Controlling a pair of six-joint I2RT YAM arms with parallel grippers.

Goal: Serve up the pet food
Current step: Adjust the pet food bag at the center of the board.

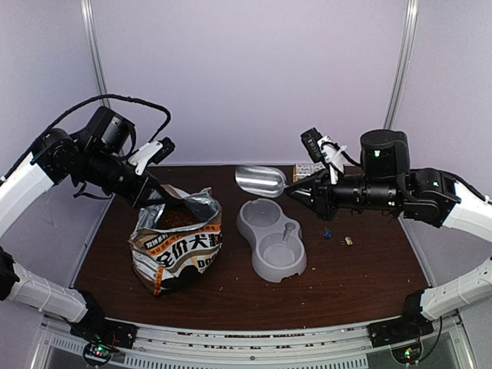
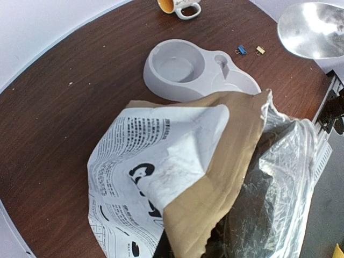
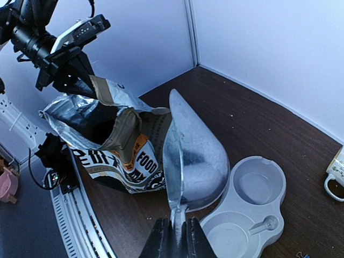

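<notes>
- right gripper (image 3: 174,239) sits closest in my wrist view, its fingers clamped on the handle of the metal scoop (image 3: 196,156).
- table (image 1: 346,284) shows bare wood along the front and the right; walls close off the back and both sides.
- bag (image 1: 177,246) stands near the left front. my left gripper (image 1: 157,192) is pinched shut on its back rim.
- grey double bowl (image 1: 270,238) lies just right of the bag, below and in front of the scoop. two small clips (image 1: 327,233) lie to its right, and a mug (image 2: 180,6) sits by the far edge.
- pet food (image 1: 178,218) is a loose brown heap inside the bag's mouth, which faces up; i can tell no long axis.
- scoop's long axis runs left to right in the top view, open end toward the bag, hovering apart from it.
</notes>
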